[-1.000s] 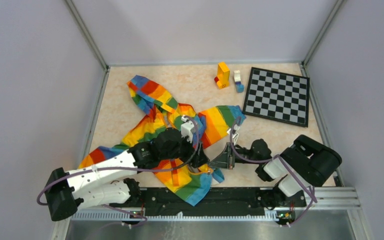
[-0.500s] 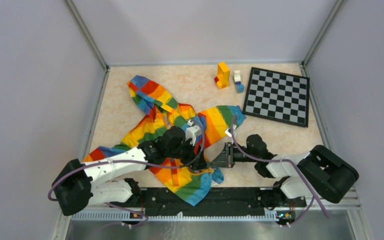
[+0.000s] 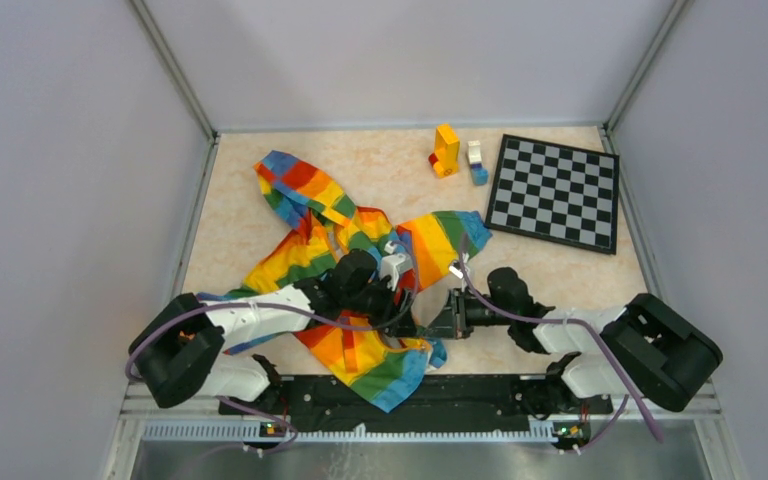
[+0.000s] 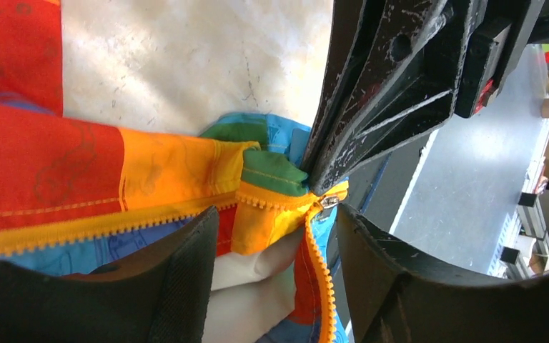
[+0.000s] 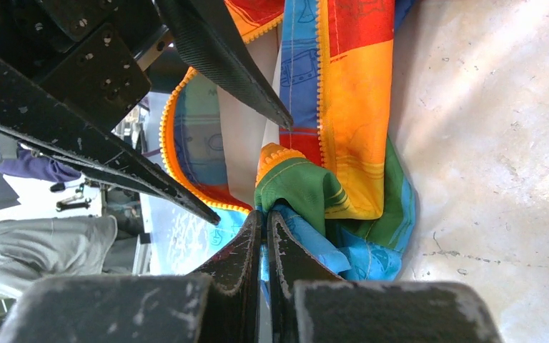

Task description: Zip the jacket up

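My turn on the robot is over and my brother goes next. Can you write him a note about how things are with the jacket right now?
Left pincer: open, a finger on either side of the zipper's bottom end, holding nothing.
Right pincer: shut on the jacket at its bottom corner.
Jacket: lying rumpled on the table, front unzipped.
Done: corner gripped; the slider sits at the bottom, right by the right pincer's tip.
Left: probably close the left pincer on the slider and draw it up along the orange teeth, which part into two rows there.
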Motion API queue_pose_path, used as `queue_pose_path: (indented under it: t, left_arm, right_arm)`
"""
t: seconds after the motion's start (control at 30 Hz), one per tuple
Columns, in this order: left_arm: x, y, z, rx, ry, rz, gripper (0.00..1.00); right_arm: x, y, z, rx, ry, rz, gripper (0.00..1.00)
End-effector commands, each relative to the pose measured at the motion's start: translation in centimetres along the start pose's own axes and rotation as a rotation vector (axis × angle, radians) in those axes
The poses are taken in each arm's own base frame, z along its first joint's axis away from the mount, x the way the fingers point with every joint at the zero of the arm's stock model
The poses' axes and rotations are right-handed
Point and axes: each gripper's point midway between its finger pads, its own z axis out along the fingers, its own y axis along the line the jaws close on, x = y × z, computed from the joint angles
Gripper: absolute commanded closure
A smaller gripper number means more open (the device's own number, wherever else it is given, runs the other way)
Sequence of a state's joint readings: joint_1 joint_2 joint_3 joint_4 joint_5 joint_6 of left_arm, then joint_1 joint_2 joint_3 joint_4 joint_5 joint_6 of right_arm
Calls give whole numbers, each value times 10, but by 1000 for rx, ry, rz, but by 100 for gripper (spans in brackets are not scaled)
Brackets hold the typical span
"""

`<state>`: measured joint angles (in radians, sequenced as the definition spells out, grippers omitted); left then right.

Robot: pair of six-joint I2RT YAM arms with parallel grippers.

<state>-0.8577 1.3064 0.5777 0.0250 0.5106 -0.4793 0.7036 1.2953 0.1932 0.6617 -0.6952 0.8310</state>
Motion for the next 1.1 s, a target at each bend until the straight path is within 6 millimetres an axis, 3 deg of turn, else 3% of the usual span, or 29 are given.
queue_pose_path:
  t: [0.0,0.23,0.37,0.4,0.43,0.57,0.63,0.67,0.83,1.07]
  left_arm:
    - [-8,-10,7,111,-12,48,38]
    - [-2,-11,13,151,18,46,59]
    - [-2,-9,14,145,15,53,87]
    - [-2,-7,14,137,14,51,97]
    - [-1,-7,14,134,17,48,100]
    - [2,-5,14,135,21,36,100]
    - [3,-6,14,140,18,31,100]
    - [3,-7,13,144,16,31,100]
    - [3,-11,10,165,2,27,100]
    - [-1,-16,6,179,-19,20,100]
  right_arm:
    - [-17,13,1,-34,-37,-69,100]
    - [-19,18,0,-52,-48,-87,100]
    - [-23,16,1,-33,-60,-77,100]
    - [-23,13,1,-13,-61,-67,99]
    - [-23,8,0,13,-64,-54,94]
    - [-20,-11,-6,149,-67,1,78]
    - [-18,-19,-14,217,-70,5,62]
    - [-17,-18,-19,234,-75,-5,60]
    - [-5,-10,-35,257,-61,-27,61]
    - [22,41,-20,75,-35,-53,78]
